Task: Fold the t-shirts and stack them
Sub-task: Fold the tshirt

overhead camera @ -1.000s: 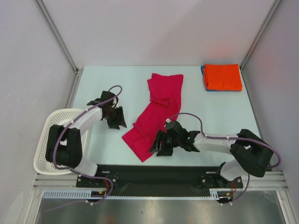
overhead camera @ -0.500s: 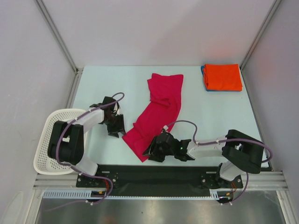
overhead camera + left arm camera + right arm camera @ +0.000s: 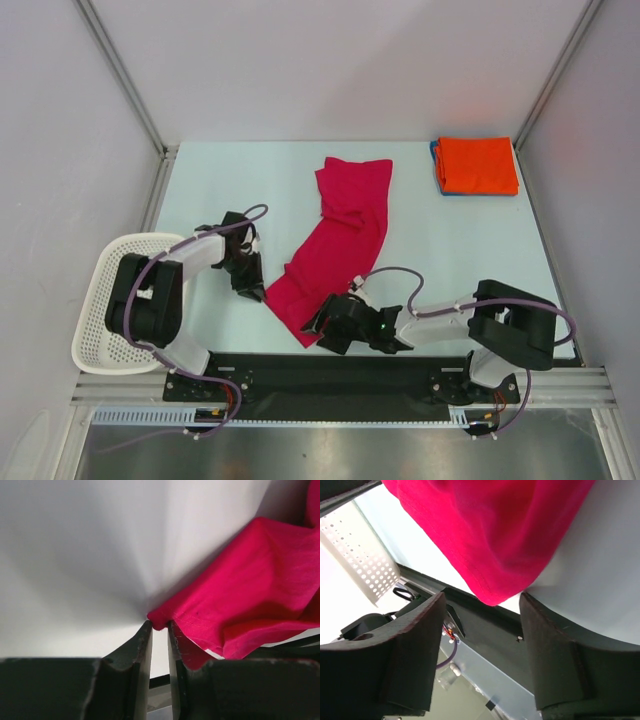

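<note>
The crimson t-shirt (image 3: 335, 235) lies as a long, loosely folded strip slanting from the back middle to the near edge. My left gripper (image 3: 256, 291) is at its near left corner. In the left wrist view the narrow jaws (image 3: 159, 626) pinch that corner of the crimson cloth (image 3: 240, 600) between their tips. My right gripper (image 3: 318, 326) is at the shirt's nearest corner and stands open, with the crimson hem (image 3: 495, 540) reaching down between its wide-apart fingers (image 3: 482, 597). An orange t-shirt (image 3: 478, 165) lies folded at the back right on a blue one (image 3: 435, 160), of which only an edge shows.
The white perforated basket (image 3: 95, 310) hangs off the table's left near corner and also shows as a perforated wall (image 3: 360, 550) in the right wrist view. The black base rail (image 3: 330, 375) runs along the near edge just on the near side of the right gripper.
The left gripper moved nearer, to the shirt's near left corner and narrowed onto it. The right gripper slid left and nearer, to the shirt's nearest corner.
</note>
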Motion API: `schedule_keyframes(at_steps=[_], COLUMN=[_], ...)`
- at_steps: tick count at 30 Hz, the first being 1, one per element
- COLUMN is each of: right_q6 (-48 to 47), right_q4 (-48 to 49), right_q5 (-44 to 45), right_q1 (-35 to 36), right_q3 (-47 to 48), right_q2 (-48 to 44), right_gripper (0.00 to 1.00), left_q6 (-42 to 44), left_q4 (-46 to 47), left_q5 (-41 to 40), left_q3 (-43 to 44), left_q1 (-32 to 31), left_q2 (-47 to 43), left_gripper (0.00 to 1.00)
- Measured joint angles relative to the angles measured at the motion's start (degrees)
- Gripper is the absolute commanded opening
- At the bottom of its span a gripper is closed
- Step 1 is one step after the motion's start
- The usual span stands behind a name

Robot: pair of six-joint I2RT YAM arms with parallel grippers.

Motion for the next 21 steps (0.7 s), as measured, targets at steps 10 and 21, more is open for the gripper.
schedule_keyframes(at_steps=[10, 21], right_q6=[9.7, 15.3], right_q4=[-1.3, -3.0], right_q5=[5.2, 7.1], right_q1=[4.1, 4.1], right_q3=[0.2, -0.5], right_q2=[0.9, 1.7], right_gripper=[0.57, 0.12], left_q6=[0.1, -1.7], left_q4=[-0.7, -2.2], left_q5=[0.8, 3.0], left_q3=[0.0, -3.3], left_q1=[0.0, 0.0], left_q2=[0.0, -4.3], left_gripper=[0.12, 0.01])
